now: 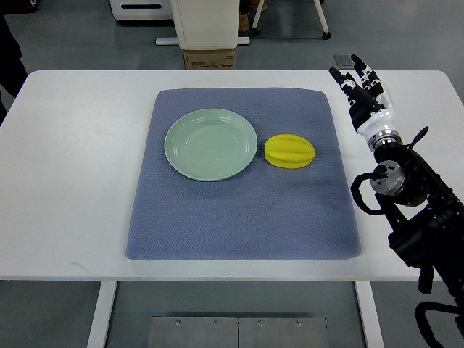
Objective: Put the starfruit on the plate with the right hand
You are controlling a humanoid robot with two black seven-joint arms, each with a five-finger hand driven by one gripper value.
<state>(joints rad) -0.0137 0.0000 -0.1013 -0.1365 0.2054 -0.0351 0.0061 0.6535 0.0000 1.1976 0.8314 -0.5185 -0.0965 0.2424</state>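
A yellow ribbed starfruit (290,151) lies on the blue-grey mat (239,217), just right of a pale green plate (211,143) and close to its rim. The plate holds nothing. My right hand (360,90) is over the white table past the mat's right edge, up and to the right of the starfruit, with its fingers stretched out and spread, holding nothing. Its black arm runs down to the lower right corner. The left arm does not show.
The white table (72,181) carries the mat in its middle. Beyond the far edge stand a cardboard box (209,58) and a white stand's base on the grey floor. A small grey tag (343,61) lies near the table's far right edge.
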